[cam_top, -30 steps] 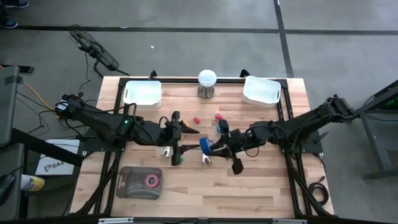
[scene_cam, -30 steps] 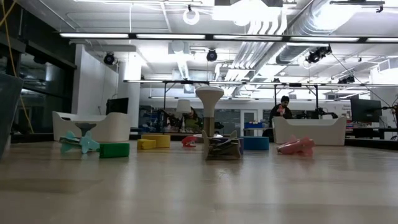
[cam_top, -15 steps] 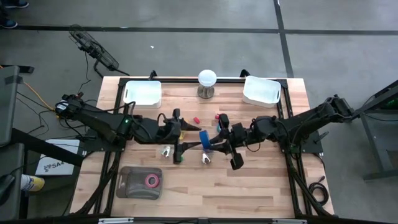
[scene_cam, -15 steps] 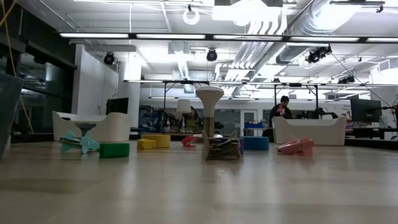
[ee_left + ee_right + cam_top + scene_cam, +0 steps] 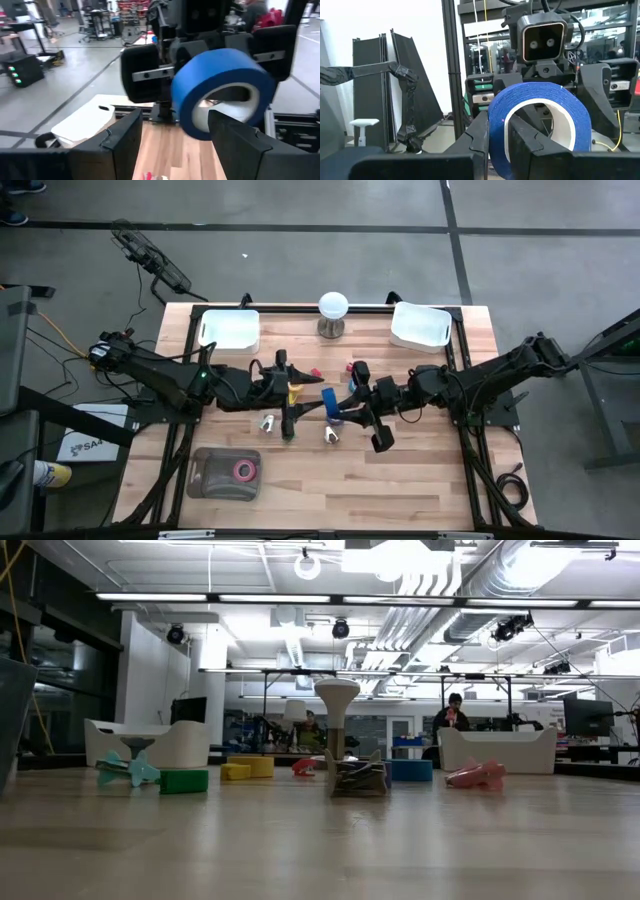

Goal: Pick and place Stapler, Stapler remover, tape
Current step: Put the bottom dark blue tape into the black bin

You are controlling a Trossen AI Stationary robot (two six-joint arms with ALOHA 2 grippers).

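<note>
One blue tape roll (image 5: 328, 404) (aloft over mid-tabletop (image 5: 430, 480)), wall clamped in the narrow right pincer (image 5: 341, 408); left pincer (image 5: 296, 396) spread wide either side of it. One pink roll (image 5: 244, 471) in grey tray (image 5: 205, 478). Two white bins (image 5: 229, 329).

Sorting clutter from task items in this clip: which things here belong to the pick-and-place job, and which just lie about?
Job: blue tape, pinched in right gripper; pink tape, in grey tray; left gripper, open, facing blue tape.
Lying about: white bins; white lamp.
</note>
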